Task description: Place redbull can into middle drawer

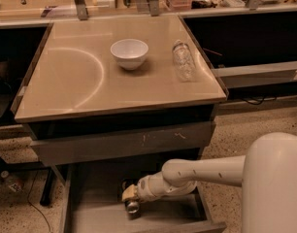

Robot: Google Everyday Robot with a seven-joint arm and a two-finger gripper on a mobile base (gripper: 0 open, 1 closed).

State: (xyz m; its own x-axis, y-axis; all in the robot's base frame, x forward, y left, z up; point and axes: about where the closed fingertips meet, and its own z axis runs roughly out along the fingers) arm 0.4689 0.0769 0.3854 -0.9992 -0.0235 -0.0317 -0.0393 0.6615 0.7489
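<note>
"Where's the redbull can (132,207)?"

"Down in the middle drawer (90,213), the one pulled out under the surface (66,86). That shiny round end just below the claw (130,194) is the can. It sits about midway across the drawer, low over the grey floor."

"Has the claw got hold of it?"

"I can't tell. The claw is right against the can, but I can't make out whether it's clamped on or has let go. I can't say whether the can rests on the floor either."

"How would it handle, do you think?"

"I'd guess it's light, with thin metal walls. It should be stiff enough across the body but would dent under a hard squeeze. The sides are slick and round, so on that flat floor it would likely roll if laid down. I'd take it across the middle of the body, not by the rims."

"Anything crowding it?"

"The scratched drawer front (124,142) hangs just above the arm (206,171). The white bowl (129,53) and the clear plastic bottle (183,60) are up on the surface, well apart from the can."
</note>
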